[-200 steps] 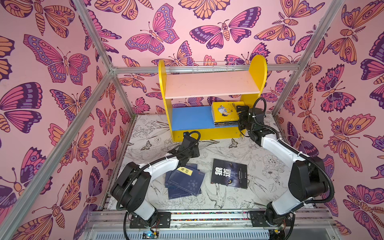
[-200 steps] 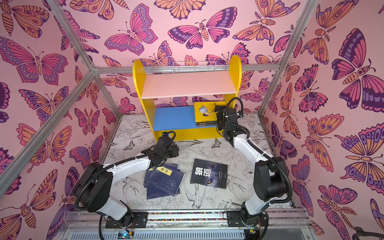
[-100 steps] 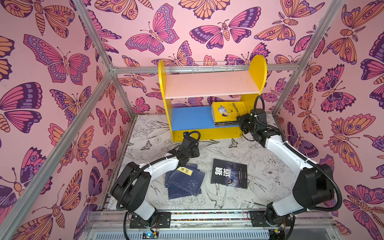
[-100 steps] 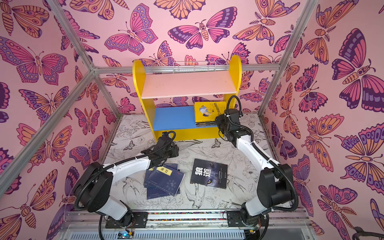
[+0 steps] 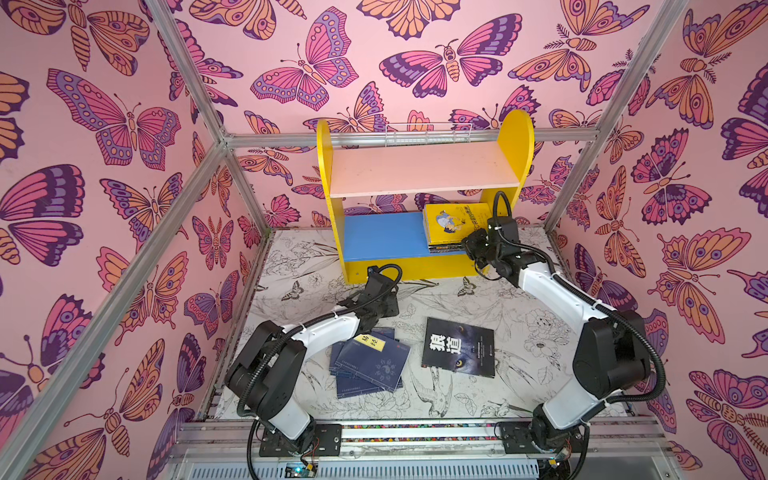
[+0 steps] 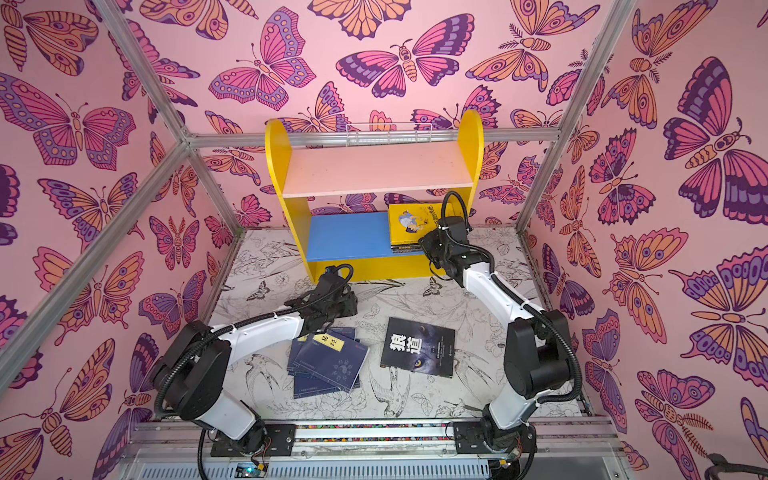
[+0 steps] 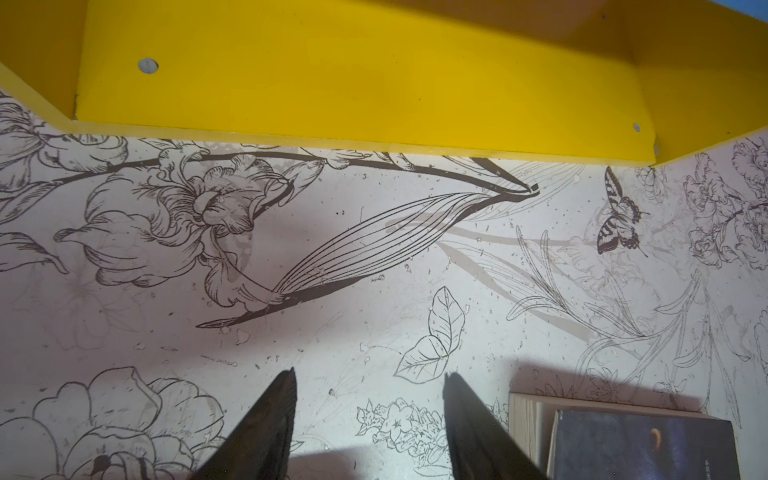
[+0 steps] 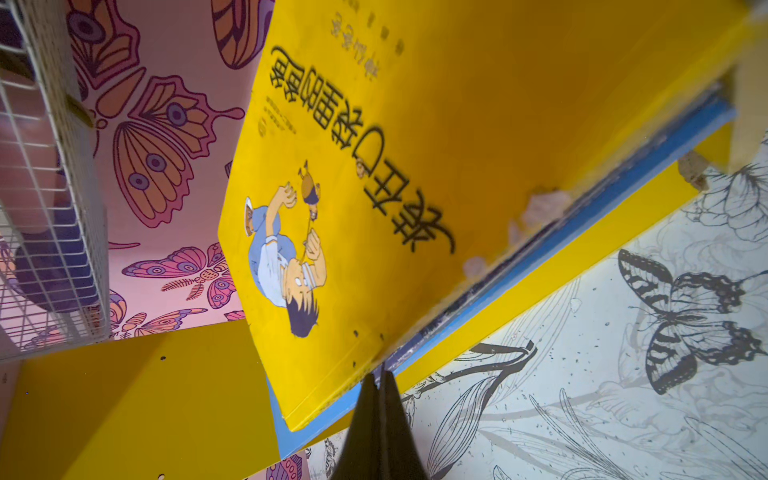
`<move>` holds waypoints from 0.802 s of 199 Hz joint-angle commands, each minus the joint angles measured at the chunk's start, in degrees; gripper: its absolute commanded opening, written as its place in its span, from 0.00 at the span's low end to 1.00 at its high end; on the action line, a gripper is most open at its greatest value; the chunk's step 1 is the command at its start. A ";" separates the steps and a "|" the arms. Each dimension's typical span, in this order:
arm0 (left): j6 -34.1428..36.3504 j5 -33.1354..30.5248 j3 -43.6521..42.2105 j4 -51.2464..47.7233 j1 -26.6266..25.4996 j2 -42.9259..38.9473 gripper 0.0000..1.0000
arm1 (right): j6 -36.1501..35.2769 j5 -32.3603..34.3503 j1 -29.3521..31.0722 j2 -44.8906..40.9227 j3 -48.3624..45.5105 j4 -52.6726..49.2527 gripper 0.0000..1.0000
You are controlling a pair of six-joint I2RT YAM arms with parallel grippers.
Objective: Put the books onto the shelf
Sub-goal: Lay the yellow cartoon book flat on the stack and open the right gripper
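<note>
Shelf (image 5: 515, 137): upper pink board (image 5: 424, 170) bare; lower blue board (image 5: 382, 235) carries one flat stack at its right end.
Shelved stack: yellow cartoon book (image 5: 455, 222) on top, dark books beneath; count unreadable.
Navy pile (image 5: 372, 365): on the floor mat (image 5: 457, 299), not shelved.
Black book (image 5: 459, 347): flat beside the navy pile, not shelved.
Right gripper (image 8: 382, 374): fingers together, empty, tips at the stack's front edge.
Left gripper (image 7: 370, 376): fingers apart, empty, above the floor mat before the shelf base.
Progress: judged partway; floor books outstanding.
</note>
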 commanded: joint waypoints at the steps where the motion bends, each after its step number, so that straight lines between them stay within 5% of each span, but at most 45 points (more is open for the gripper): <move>1: 1.02 -1.26 0.83 -1.87 -0.29 -0.19 0.59 | -0.26 -0.44 0.31 1.19 2.72 -0.97 0.00; 160: 2.20 -1.09 1.50 -2.42 -0.35 0.21 0.59 | -4.30 2.99 -0.91 2.57 5.58 -2.79 0.00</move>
